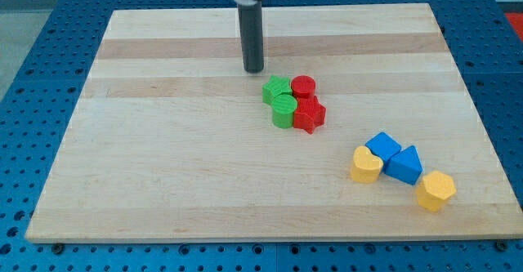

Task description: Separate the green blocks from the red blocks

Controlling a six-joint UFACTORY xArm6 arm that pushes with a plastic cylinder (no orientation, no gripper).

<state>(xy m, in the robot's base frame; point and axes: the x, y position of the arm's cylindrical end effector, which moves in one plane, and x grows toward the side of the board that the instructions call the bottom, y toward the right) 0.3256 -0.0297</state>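
Observation:
Two green blocks and two red blocks sit packed together near the board's middle. A green star-like block is at the cluster's upper left, with a green cylinder just below it. A red cylinder is at the upper right, with a red star-shaped block below it. The greens touch the reds. My tip rests on the board just above and left of the green star-like block, a small gap apart from it.
At the view's lower right lies a second group: a yellow heart-like block, a blue block, a blue triangle and a yellow hexagon. The wooden board lies on a blue perforated table.

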